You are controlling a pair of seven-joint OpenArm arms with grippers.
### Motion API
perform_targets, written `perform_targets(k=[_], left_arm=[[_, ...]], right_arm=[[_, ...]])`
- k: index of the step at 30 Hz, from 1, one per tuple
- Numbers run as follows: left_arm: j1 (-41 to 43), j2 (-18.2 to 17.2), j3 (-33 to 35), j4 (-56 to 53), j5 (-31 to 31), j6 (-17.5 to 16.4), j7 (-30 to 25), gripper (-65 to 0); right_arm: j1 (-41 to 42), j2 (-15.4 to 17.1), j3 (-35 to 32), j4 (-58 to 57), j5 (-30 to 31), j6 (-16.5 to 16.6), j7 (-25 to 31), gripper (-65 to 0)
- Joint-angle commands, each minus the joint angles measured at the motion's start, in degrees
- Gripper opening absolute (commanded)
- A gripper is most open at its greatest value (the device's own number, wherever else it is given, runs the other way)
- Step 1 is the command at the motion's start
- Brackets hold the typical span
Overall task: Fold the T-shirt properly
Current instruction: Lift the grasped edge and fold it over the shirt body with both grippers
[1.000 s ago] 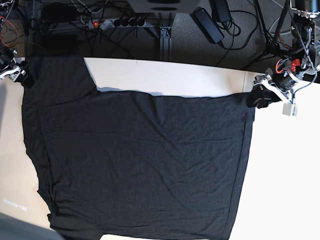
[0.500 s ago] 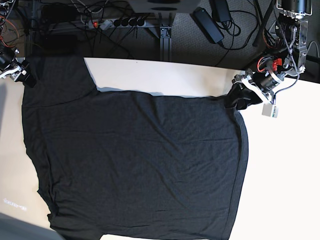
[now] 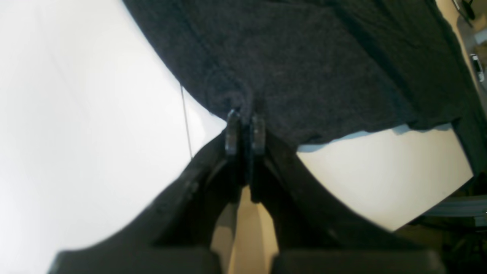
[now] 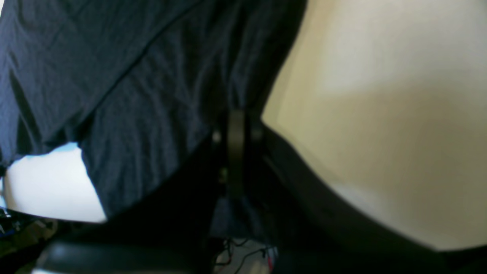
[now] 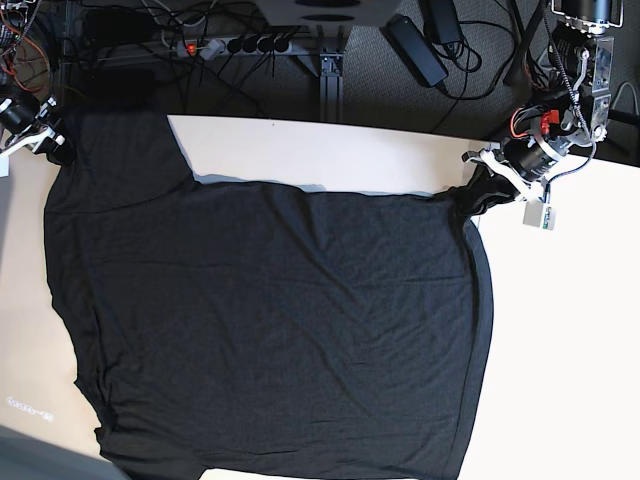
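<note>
The black T-shirt (image 5: 270, 320) is spread flat, plain side up, over most of the pale table (image 5: 330, 155). Its far corner on the base view's right is pinched between the pressed-together fingers of the left gripper (image 5: 478, 190), seen clamped on the fabric edge in the left wrist view (image 3: 245, 125). The opposite far corner is held by the right gripper (image 5: 52, 140), whose fingers are closed on cloth (image 4: 236, 133).

Overhead base view; 2 close wrist views along T-shirt (image 5: 270, 320) edges
</note>
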Motion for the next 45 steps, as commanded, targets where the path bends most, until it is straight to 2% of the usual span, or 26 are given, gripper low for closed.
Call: perform_targets(k=[1,4,5,11,16,22,27,31,39,45], left_arm=[[-0.28,-0.72,-0.22,0.59,0.24,-0.96,-0.13,-65.0],[-0.42,-1.14,-0.5,0.98,-0.59,-8.63,0.96,-65.0],[-0.42,-1.22,-0.87,1.33,-1.57,-10.11,2.01,-65.0],[-0.42,-1.4,-6.03,4.31,-9.27,-10.11,7.26,-65.0],[-0.48,-5.09,-7.89,7.08,-9.86,-10.11,7.43,-65.0],[-1.79,-8.76,-7.93,8.09,-10.6,-10.11,7.39,-65.0],[-6.29,-8.98,-7.93,8.09,-12.79,-10.11,10.58,-65.0],[-8.57,-8.98,-7.93,7.96,-12.07,-10.11,10.38,-65.0],[-15.37,-8.59,-7.87,2.62,-6.99,-10.11,8.59,-65.0],[-23.37,-8.61,-6.08,-6.8,-6.97,-10.11,8.41,-65.0]], right_arm=[[-0.96,0.33,-0.5,-0.44,-6.01,2.93,-4.07,-65.0],[-0.98,0.7,-0.5,0.0,-5.75,2.95,-4.52,-65.0],[-1.03,1.14,-0.5,0.11,-5.03,2.95,-4.7,-65.0],[-1.09,5.75,-0.44,0.39,1.33,3.04,-7.85,-65.0],[-0.94,9.62,-0.37,3.45,5.03,4.26,-10.29,-65.0],[-0.5,14.01,1.92,9.11,5.62,4.28,-10.32,-65.0],[2.89,17.51,2.38,12.35,5.62,4.66,-11.43,-65.0],[6.43,19.96,2.38,12.41,5.62,4.68,-11.39,-65.0],[15.98,21.42,0.66,12.22,4.42,5.11,-10.54,-65.0],[25.81,21.31,-11.06,9.99,-1.46,5.07,-7.74,-65.0]])
